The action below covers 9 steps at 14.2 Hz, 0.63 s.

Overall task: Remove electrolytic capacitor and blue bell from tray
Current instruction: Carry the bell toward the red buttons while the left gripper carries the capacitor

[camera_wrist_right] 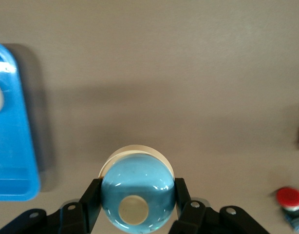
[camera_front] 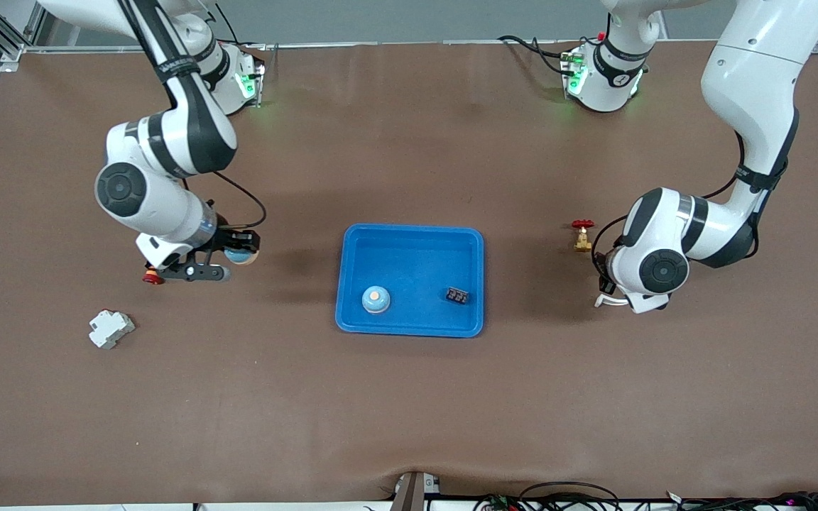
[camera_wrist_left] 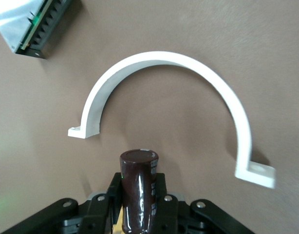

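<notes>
Closest to the front camera is a white breaker-looking block [camera_front: 111, 329], sitting toward the right arm's end of the table. A bit farther back is the tray [camera_front: 409, 241] in the middle, with a blue bell [camera_front: 375, 299] and a small black part [camera_front: 458, 295] inside it.

The right gripper [camera_wrist_right: 137, 195] is over bare table between the tray and the arm's end, outside the tray. Its fingers are clamped on the sides of a second blue bell [camera_wrist_right: 137, 178], with a red button [camera_front: 153, 277] close by. The left gripper [camera_wrist_left: 140, 204] is over the table at the left arm's end, fingers squeezed on the electrolytic capacitor [camera_wrist_left: 139, 170]. A white half-ring clamp [camera_wrist_left: 164, 58] lies just ahead of it.

My read is that the left is at the put-down stage and the right is still carrying its bell. I'd lower each one until the part actually touches the table before letting go, since a bell can roll and a tall cap tips easily. Keep the cap clear of the clamp and the bell off the button.

Far back among the loose bits is a red-handled valve [camera_front: 582, 235].

Count:
- Bells, valves: two each
- Capacitor, tray, black part, clamp, breaker block, button: one each
</notes>
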Each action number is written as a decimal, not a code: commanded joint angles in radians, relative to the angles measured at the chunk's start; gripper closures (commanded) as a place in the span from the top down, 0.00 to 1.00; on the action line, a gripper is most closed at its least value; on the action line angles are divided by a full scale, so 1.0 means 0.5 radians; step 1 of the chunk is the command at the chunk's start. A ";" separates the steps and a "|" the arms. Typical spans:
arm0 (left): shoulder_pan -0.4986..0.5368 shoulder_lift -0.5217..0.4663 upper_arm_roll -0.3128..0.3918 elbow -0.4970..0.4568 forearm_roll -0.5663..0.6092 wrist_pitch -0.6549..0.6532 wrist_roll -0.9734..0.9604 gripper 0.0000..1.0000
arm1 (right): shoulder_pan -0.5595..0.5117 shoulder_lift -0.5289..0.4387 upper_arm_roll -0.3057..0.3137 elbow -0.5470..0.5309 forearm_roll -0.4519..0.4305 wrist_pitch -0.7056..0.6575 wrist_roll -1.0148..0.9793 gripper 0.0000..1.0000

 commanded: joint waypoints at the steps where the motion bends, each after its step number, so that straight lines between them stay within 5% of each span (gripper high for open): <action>1: 0.089 0.013 -0.027 -0.052 0.030 0.114 0.018 0.00 | -0.169 -0.093 0.036 -0.223 0.045 0.179 -0.295 0.00; 5: 0.092 0.056 -0.024 -0.040 0.033 0.195 0.018 0.00 | -0.280 -0.072 0.033 -0.377 0.045 0.428 -0.516 0.00; 9: 0.089 -0.002 -0.024 -0.043 0.033 0.155 0.021 1.00 | -0.400 0.017 0.033 -0.435 0.045 0.582 -0.694 0.00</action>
